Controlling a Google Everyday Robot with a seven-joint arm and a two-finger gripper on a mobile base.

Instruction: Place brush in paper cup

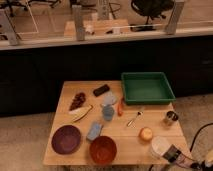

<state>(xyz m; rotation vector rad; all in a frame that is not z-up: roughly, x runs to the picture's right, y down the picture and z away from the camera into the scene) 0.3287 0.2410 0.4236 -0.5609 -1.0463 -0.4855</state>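
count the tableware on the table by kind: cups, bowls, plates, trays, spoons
cups: 3, paper cup, metal cup and blue cup
bowls: 1, red bowl
plates: 1, purple plate
trays: 1, green tray
spoons: 1, spoon
total: 7
The gripper, not counted, is at the lower right of the view next to the paper cup, fingers shut.

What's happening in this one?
The robot's gripper, shut, is at the front right corner of the table, right beside the white paper cup. The brush cannot be picked out clearly; it may be in the grip. Whether it has reached the cup cannot be told.
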